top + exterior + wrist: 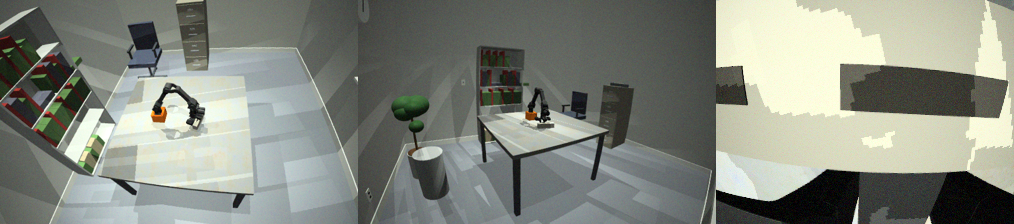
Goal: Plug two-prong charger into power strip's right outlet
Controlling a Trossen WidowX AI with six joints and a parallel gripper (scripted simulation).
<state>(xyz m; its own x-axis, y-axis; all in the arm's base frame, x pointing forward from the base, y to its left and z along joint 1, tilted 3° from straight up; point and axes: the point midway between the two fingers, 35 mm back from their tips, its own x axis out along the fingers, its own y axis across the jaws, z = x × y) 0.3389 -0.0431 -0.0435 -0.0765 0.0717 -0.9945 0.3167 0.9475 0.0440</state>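
The cream power strip (pixel 849 23) (pixel 545 125) fills the wrist view, close under the gripper. It shows one long dark outlet slot (pixel 922 90) and part of another slot (pixel 729 84) at the left edge. In the top view the strip (pixel 198 125) is mostly hidden under the hand. My gripper (pixel 892 157) (pixel 194 121) (pixel 542 119) is shut on the grey charger (pixel 892 209), which sits between the dark fingers just below the long slot. The prongs are hidden. The arm stands on an orange base (pixel 159 115) (pixel 530 115).
The table (pixel 184 166) (pixel 524 139) carries only the arm and the strip. A blue chair (pixel 145 47) (pixel 577 104) and a filing cabinet (pixel 192 32) (pixel 616 115) stand behind it, a bookshelf (pixel 35 83) (pixel 500 77) beside it, and a potted plant (pixel 411 109) on the floor.
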